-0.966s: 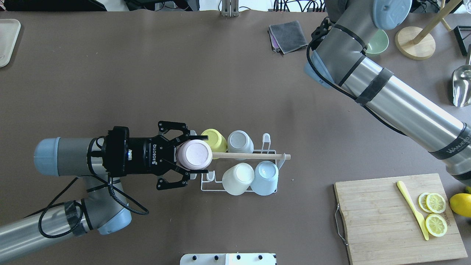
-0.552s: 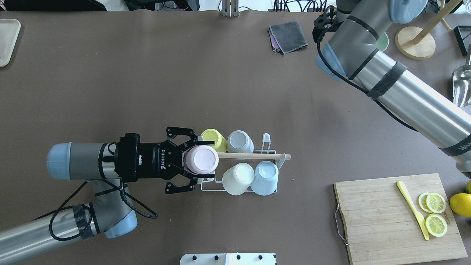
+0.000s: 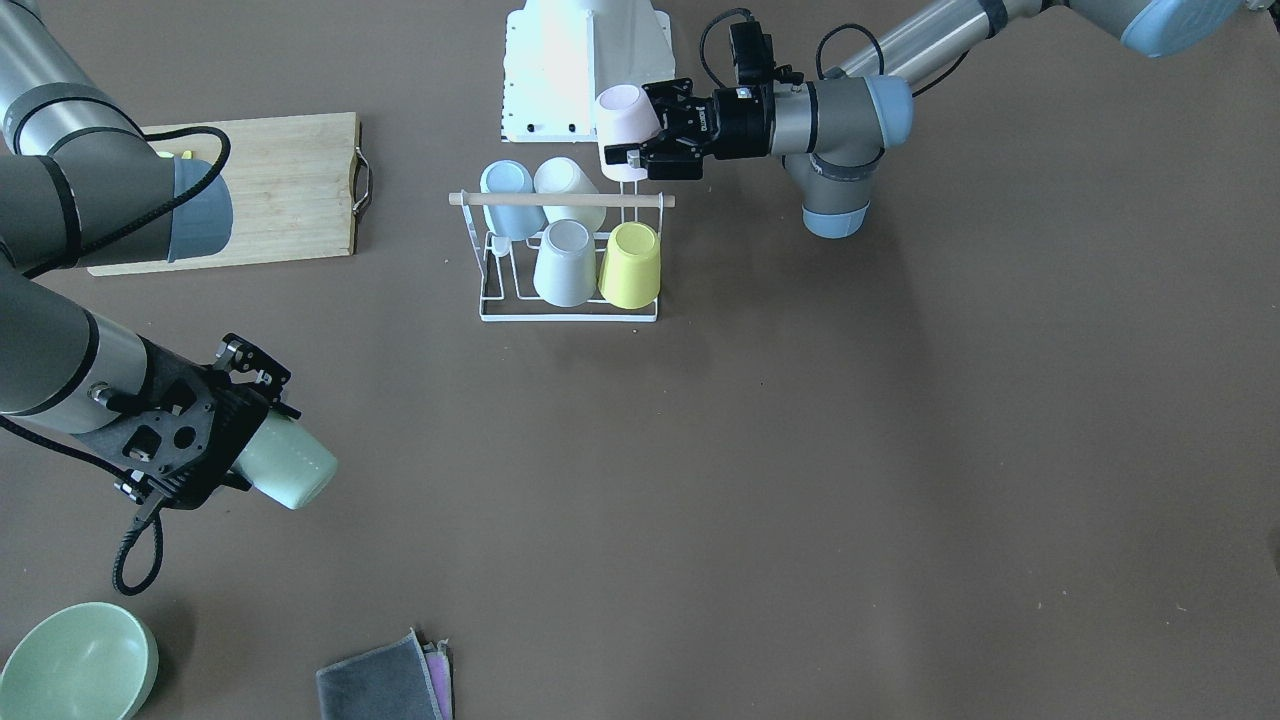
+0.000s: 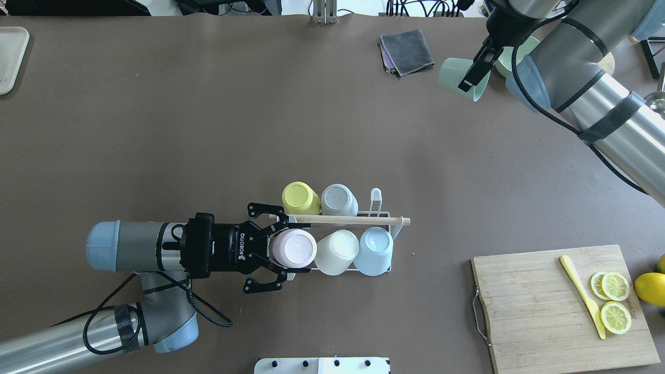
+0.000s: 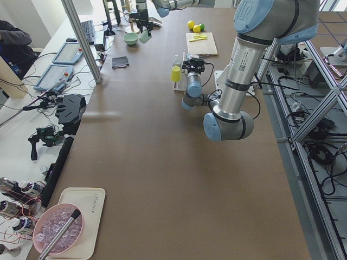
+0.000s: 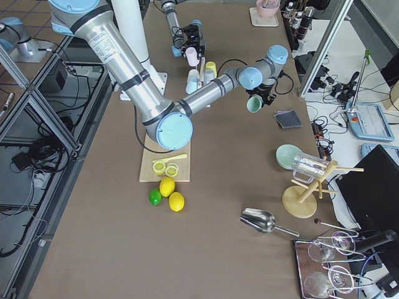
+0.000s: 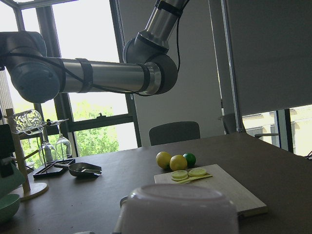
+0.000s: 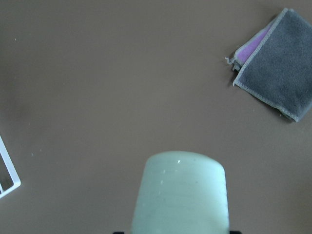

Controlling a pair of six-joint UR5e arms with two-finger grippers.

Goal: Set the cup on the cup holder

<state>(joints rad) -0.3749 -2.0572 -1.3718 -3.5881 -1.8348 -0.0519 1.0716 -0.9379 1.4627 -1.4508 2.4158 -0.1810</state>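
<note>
The cup holder (image 4: 340,269) is a white wire rack with a wooden rod (image 4: 358,221) across its top. It stands at mid-table and holds upside-down yellow (image 4: 300,198), grey (image 4: 338,199), cream (image 4: 336,252) and light blue (image 4: 375,251) cups. My left gripper (image 4: 284,248) is shut on an upside-down pink cup (image 4: 294,248). It holds the cup over the rack's near-left corner, at rod height in the front view (image 3: 625,112). My right gripper (image 4: 474,70) is shut on a mint green cup (image 4: 457,78), above the table near the far right.
A grey cloth (image 4: 408,51) lies at the back, just left of the green cup. A green bowl (image 3: 75,665) sits beyond it. A wooden cutting board (image 4: 540,311) with lemon slices and a yellow knife is at the near right. A tray (image 4: 10,57) is far left.
My left gripper has carried the pink cup right and toward the robot, from the rod's end to the rack's near row. My right arm has swung, bringing the green cup into view.
</note>
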